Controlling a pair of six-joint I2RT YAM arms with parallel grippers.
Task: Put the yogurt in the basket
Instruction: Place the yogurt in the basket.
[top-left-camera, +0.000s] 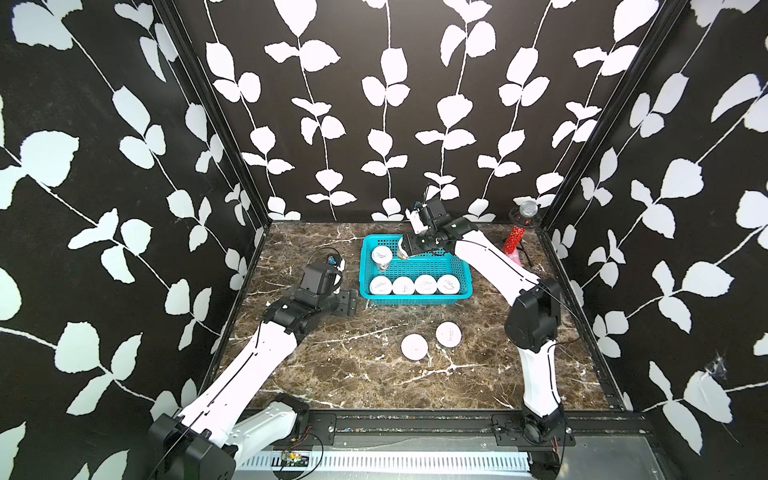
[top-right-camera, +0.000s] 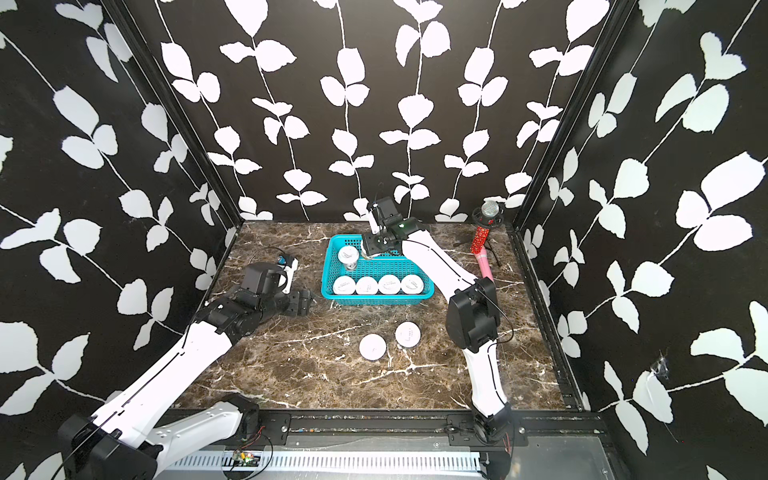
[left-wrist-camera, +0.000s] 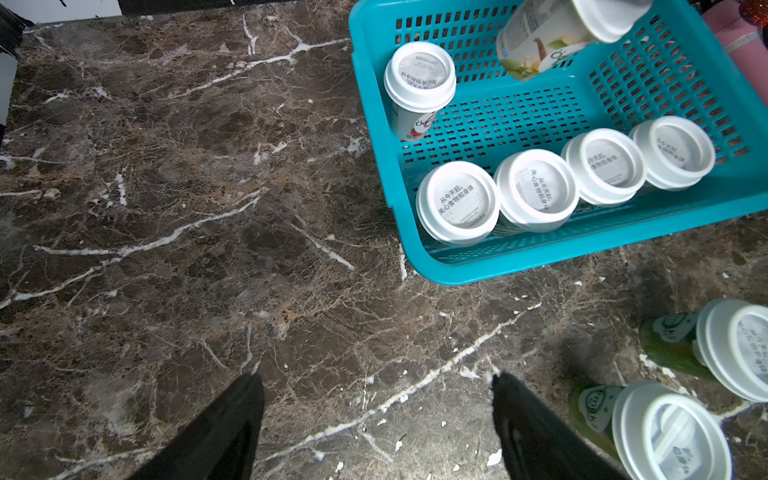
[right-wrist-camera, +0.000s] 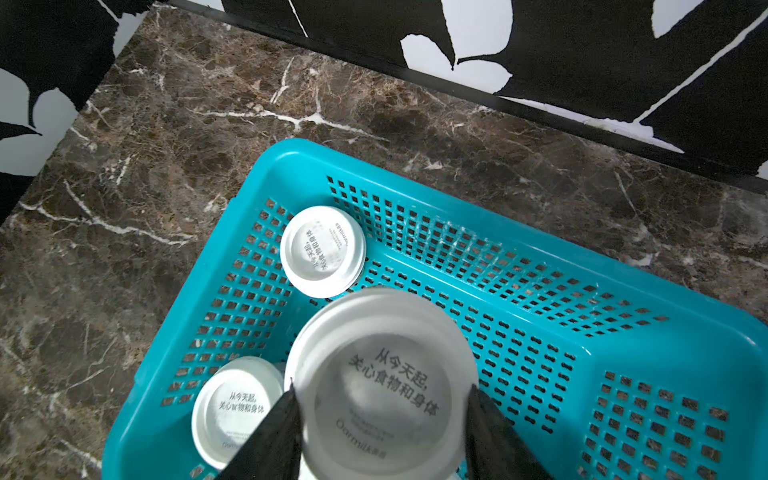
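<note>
Left gripper (top-left-camera: 348, 300): low over the table (top-left-camera: 353, 374), just left of the basket (top-left-camera: 415, 296). Jaws spread wide, with only bare marble showing in the gap in its wrist view.

Basket: toward the back of the table, about mid-width, long axis running left to right.

Lone cup (top-left-camera: 380, 254): back-left corner of the basket. Upright, axis vertical, lid up.

Row of four cups (top-left-camera: 403, 285): along the front wall. All upright with lids up, standing lid to lid. The row runs along the basket's long axis.

Held cup (left-wrist-camera: 548, 37): just right of the lone cup, within the basket's outline on the back side. Left wrist view shows it tilted, axis off vertical, lid end higher than the base. Cannot tell whether the base touches the basket floor.

Right gripper (right-wrist-camera: 382, 388): clamped on the held cup, one finger (right-wrist-camera: 270, 436) at each side of it near the lid. The arm reaches in from the right.

Two loose cups (top-left-camera: 414, 347): on the table in front of the basket, just beside each other and apart. Upright, lids up, with green sides in the left wrist view.

Microphone (top-left-camera: 513, 241): back-right corner, red glitter body, leaning.

Surface: dark brown marble with white veins.

Room: walls (top-left-camera: 332, 104) on three sides, black with white leaf vines, and black frame posts at the back corners.
</note>
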